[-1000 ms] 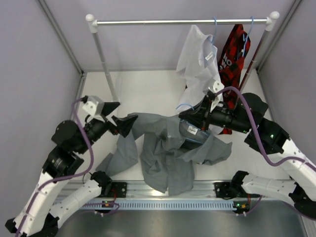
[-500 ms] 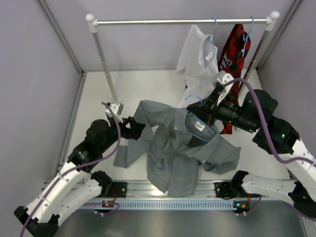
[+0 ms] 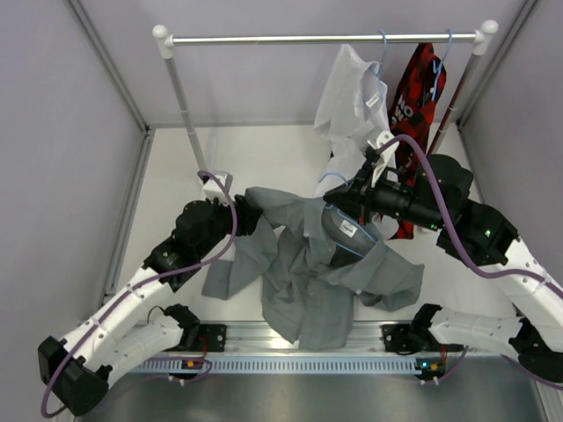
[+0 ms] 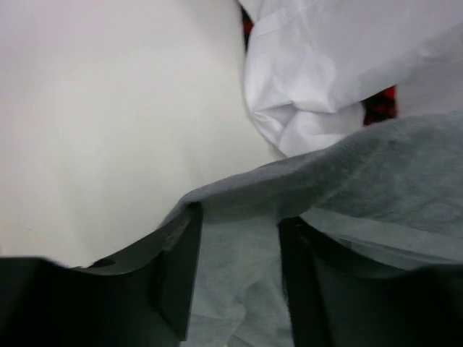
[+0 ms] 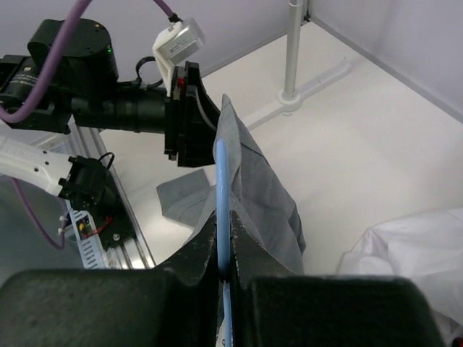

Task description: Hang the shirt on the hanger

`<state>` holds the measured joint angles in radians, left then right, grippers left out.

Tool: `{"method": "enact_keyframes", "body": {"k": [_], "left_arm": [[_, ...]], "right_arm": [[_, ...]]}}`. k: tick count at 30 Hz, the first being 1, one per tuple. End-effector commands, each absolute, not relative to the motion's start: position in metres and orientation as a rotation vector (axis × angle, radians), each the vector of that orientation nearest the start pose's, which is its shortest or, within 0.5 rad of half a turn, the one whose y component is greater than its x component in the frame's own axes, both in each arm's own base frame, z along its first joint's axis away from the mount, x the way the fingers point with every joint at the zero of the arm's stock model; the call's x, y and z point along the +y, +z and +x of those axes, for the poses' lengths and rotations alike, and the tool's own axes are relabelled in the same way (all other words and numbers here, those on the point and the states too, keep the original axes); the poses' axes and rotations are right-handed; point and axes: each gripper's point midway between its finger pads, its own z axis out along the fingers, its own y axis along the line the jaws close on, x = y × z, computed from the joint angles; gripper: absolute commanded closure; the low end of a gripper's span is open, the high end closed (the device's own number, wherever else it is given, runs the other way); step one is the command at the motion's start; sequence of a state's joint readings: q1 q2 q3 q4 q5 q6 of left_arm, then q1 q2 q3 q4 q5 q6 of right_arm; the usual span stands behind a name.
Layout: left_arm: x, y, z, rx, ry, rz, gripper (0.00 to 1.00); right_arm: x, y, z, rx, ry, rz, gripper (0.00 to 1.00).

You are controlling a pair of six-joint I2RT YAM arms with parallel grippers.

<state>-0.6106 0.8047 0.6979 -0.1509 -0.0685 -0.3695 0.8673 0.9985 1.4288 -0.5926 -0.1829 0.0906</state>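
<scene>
**Right gripper clamped, left closing, shirt held up between them**

Left gripper (image 4: 235, 271) is closing on a fold of the shirt (image 3: 308, 272), fabric between its fingers. Right gripper (image 5: 224, 271) is closed tight on the hanger (image 5: 221, 195), whose wire runs under the shirt's cloth. The shirt's lower half lies on the table (image 3: 264, 158).

plain grey shirt (image 3: 308, 272), light-blue hanger (image 5: 222, 195), white shirt (image 3: 352, 101), red-and-black patterned shirt (image 3: 418, 88)

shirt (image 3: 312, 272) mid-table btwn arms; left hand (image 3: 249, 215) at its left edge, hanger (image 3: 339, 207) right.
</scene>
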Motion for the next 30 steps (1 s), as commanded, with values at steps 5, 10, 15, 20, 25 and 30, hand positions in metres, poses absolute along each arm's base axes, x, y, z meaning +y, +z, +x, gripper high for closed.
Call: {"method": "enact_keyframes", "body": {"k": [5, 10, 15, 20, 25, 30], "left_arm": [[-0.175, 0.254, 0.282, 1.787, -0.548, 0.078, 0.94], [-0.165, 0.265, 0.278, 1.744, -0.52, 0.067, 1.0], [-0.126, 0.27, 0.282, 1.754, -0.344, -0.093, 1.0], [-0.09, 0.283, 0.285, 1.737, -0.168, -0.228, 1.0], [-0.086, 0.291, 0.291, 1.75, -0.119, -0.225, 1.0], [-0.076, 0.277, 0.298, 1.807, -0.072, -0.264, 1.0]], "right_arm": [[0.25, 0.444, 0.169, 1.526, 0.873, -0.769, 1.0], [0.248, 0.433, 0.178, 1.557, 0.828, -0.751, 1.0], [0.248, 0.417, 0.183, 1.594, 0.801, -0.754, 1.0], [0.243, 0.406, 0.179, 1.604, 0.794, -0.761, 1.0], [0.234, 0.403, 0.165, 1.577, 0.815, -0.78, 1.0], [0.218, 0.404, 0.154, 1.55, 0.817, -0.747, 1.0]]}}
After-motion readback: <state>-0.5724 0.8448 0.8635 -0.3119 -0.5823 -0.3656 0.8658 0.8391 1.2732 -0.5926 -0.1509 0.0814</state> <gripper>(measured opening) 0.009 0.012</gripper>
